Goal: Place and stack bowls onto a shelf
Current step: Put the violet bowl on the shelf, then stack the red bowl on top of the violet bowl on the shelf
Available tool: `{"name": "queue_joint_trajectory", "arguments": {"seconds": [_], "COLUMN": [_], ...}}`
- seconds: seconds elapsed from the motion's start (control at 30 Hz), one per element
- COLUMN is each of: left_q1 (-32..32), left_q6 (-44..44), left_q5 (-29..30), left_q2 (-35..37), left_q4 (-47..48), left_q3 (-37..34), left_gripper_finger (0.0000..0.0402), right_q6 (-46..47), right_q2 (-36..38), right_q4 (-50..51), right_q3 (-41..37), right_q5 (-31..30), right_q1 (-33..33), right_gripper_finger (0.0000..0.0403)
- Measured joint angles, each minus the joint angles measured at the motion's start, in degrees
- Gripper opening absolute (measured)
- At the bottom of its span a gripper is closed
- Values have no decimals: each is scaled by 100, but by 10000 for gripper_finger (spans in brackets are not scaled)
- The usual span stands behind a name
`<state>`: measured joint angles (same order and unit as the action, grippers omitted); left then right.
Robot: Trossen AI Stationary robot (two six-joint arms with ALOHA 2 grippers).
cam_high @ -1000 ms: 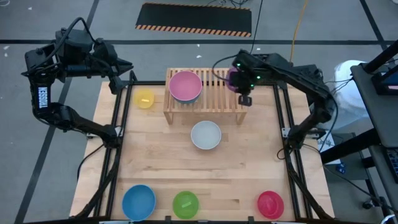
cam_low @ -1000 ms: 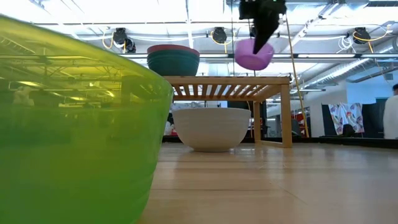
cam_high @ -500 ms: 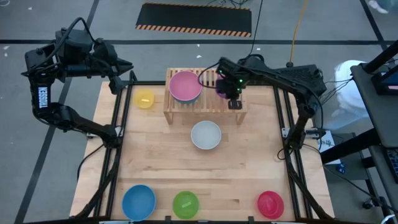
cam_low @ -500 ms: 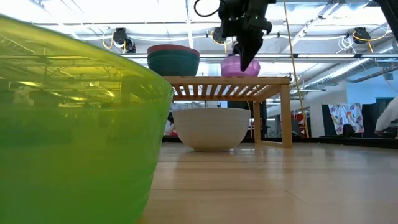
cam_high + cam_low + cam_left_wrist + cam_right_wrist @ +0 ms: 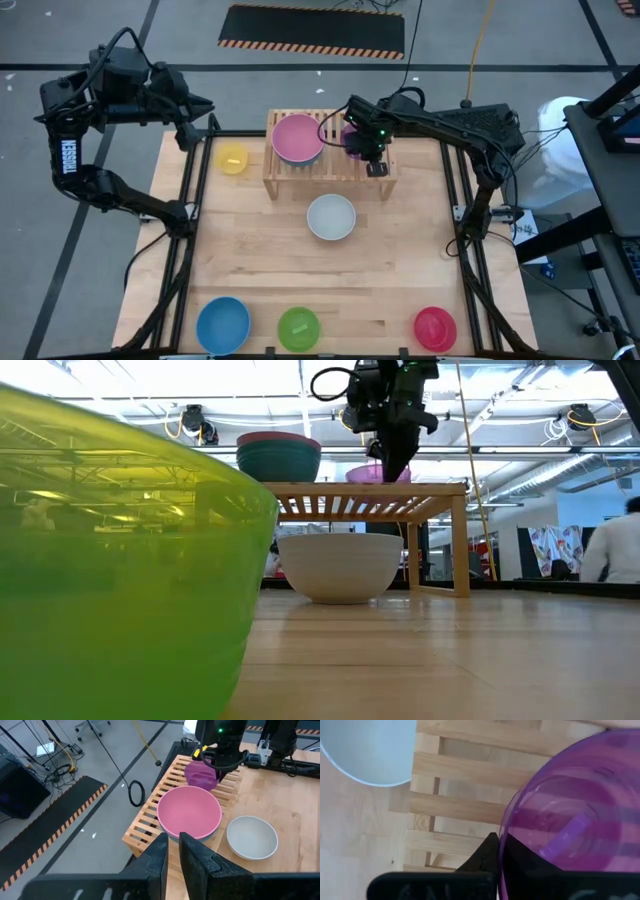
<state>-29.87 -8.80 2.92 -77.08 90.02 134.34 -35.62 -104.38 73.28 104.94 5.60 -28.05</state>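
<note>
Right gripper (image 5: 497, 851) clamped on purple bowl (image 5: 570, 825) rim, over shelf (image 5: 300, 172). Lower until flat on slats beside pink bowl (image 5: 298, 138). Then release.

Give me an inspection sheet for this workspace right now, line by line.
Surface: wood table.
Job's things: shelf holds pink bowl nested in teal bowl; purple bowl on the slats; white bowl, yellow bowl, blue bowl, green bowl, red bowl on the table.
Clutter: nothing seen.
Grippers: right tool shut on purple bowl's rim; left tool slightly open, empty, off the table.
Cables: yellow cable on floor.
Surroundings: person.
</note>
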Motion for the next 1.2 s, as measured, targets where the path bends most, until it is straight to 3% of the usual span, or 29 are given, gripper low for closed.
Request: {"name": "queue_joint_trajectory", "arguments": {"seconds": [0.37,0.57,0.83,0.97,1.2], "left_q1": [0,0,1,2,2], "left_q6": [14,5,-28,-31,-104], "left_q5": [-147,-179,-179,-179,-179], "left_q2": [0,0,0,0,0], "left_q4": [0,0,0,0,0], "left_q3": [-1,-2,0,-1,-2], "left_gripper_finger": [53,53,53,53,53], "right_q6": [37,24,79,641,1190], "right_q2": [23,304,945,1446,2412], "right_q4": [-87,-155,-184,-22,1388], "right_q3": [-65,-69,-69,-69,-65], "right_q5": [-18,-666,-727,-703,-700], "right_q1": [0,44,198,352,920], "right_gripper_finger": [77,110,116,116,116]}}
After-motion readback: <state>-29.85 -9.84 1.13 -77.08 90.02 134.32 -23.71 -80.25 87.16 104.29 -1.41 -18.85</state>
